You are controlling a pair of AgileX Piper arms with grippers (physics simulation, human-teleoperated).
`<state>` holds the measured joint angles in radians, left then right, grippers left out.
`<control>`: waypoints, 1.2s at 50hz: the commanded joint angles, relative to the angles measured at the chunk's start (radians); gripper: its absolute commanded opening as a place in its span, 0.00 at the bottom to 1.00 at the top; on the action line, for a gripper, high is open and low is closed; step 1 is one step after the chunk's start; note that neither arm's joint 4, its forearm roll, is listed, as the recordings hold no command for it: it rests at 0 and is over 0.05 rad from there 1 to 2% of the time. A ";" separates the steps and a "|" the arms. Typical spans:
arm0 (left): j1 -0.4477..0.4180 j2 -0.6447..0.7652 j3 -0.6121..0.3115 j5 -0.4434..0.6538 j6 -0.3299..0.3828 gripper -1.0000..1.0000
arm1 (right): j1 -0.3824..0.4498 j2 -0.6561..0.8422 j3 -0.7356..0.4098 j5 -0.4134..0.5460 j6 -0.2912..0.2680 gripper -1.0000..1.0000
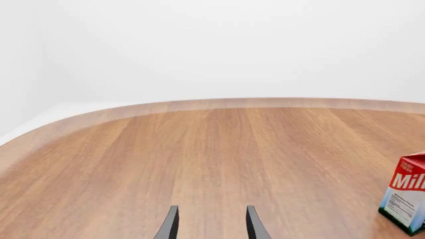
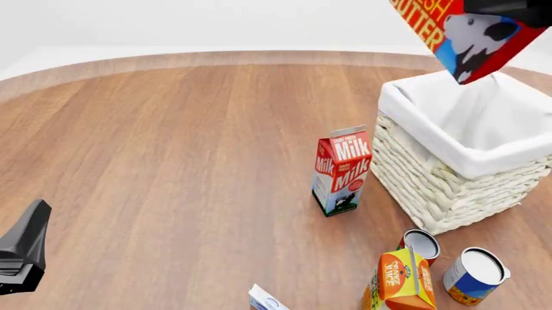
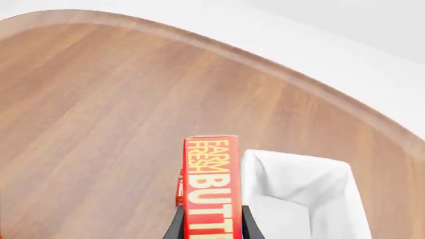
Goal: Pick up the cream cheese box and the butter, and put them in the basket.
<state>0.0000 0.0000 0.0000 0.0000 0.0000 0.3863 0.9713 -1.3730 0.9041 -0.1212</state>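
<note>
Butter (image 2: pixel 466 35) clamped in right tool (image 3: pixel 210 219) above basket (image 2: pixel 448 187); left tool (image 1: pixel 211 224) apart over wooden table (image 2: pixel 172 148).

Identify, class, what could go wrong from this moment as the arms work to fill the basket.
1. The butter hangs tilted in the right gripper, seemingly near the basket rim; released now, it might catch the liner and tumble out.
2. The cream cheese box lies at the table's near edge, close to the orange juice carton; the left gripper could jostle that.
</note>
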 commanded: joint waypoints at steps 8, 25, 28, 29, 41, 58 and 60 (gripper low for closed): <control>0.000 0.000 0.000 0.000 0.000 1.00 | -0.144 -0.027 0.019 -0.056 0.132 0.00; 0.000 0.000 0.000 0.000 0.000 1.00 | -0.216 -0.001 0.068 -0.035 0.321 0.00; 0.000 0.000 0.000 0.000 0.000 1.00 | -0.211 0.006 0.072 -0.012 0.300 0.00; 0.000 0.000 0.000 0.000 0.000 1.00 | -0.218 0.012 0.065 0.002 0.291 0.00; 0.000 0.000 0.000 0.000 0.000 1.00 | -0.235 0.047 -0.041 0.123 0.291 0.00; 0.000 0.000 0.000 0.000 0.000 1.00 | -0.309 0.054 -0.171 0.233 0.282 0.00; 0.000 0.000 0.000 0.000 0.000 1.00 | -0.307 0.051 -0.179 0.241 0.288 0.00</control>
<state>0.0000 0.0000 0.0000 0.0000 0.0000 0.1107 1.0343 -1.4947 1.1043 0.1420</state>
